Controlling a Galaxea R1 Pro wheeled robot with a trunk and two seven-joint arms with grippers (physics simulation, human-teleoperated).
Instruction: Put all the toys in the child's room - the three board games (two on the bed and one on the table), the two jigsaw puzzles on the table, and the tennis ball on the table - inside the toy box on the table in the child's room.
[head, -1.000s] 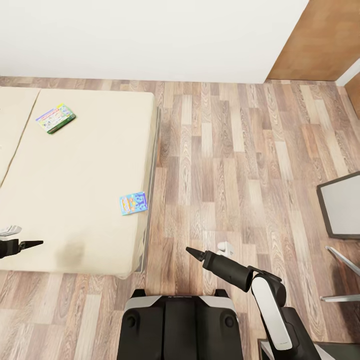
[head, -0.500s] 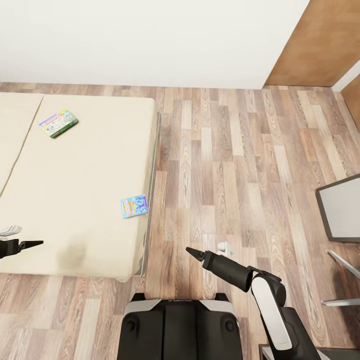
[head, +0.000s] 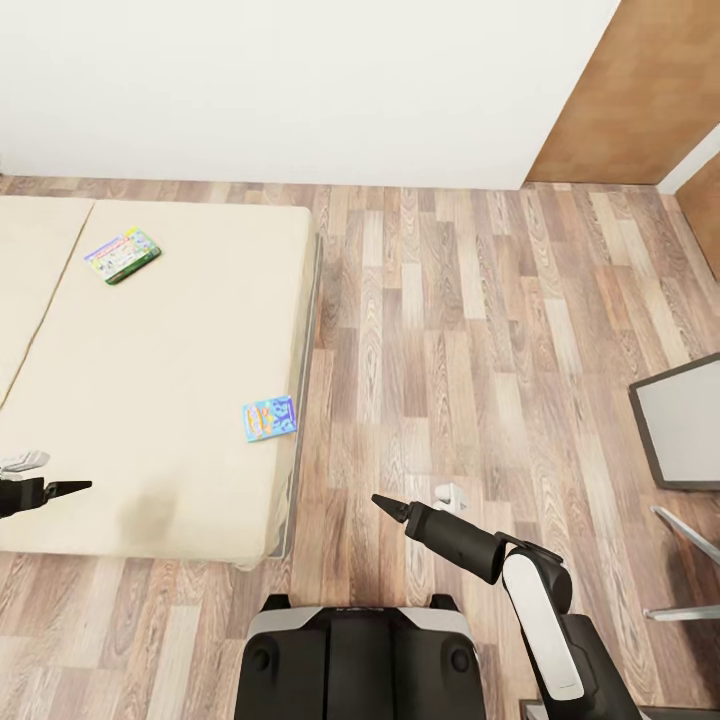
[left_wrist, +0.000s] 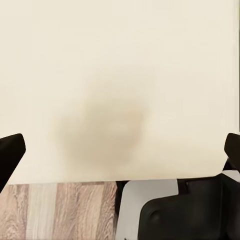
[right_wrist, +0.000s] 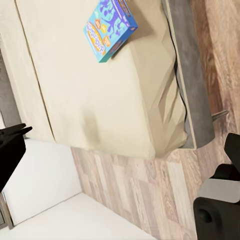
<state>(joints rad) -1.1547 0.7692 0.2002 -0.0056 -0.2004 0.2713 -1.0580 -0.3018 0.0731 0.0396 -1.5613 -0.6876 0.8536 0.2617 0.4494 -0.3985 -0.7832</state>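
Two board games lie on the bed (head: 170, 400), a beige mattress on a grey frame. The small blue one (head: 270, 418) sits near the bed's right edge. The green-edged one (head: 122, 255) lies farther back on the left. My left gripper (head: 60, 489) hovers open over the mattress's near left part, its fingers wide apart above bare mattress (left_wrist: 120, 75). My right gripper (head: 385, 504) hangs open over the wood floor just right of the bed, holding nothing. From the right wrist, the blue game (right_wrist: 111, 27) shows ahead on the mattress (right_wrist: 90, 100).
A white wall (head: 300, 80) runs behind the bed, with a wood-panelled section (head: 640, 90) at the right. A dark-rimmed pale grey surface (head: 685, 425) and thin metal legs (head: 685, 560) stand at the right edge. Plank floor (head: 460, 330) lies open between them and the bed.
The whole picture has shifted slightly: the bed and both games sit a little lower and to the right, so the camera moved. Both arms keep their pose.
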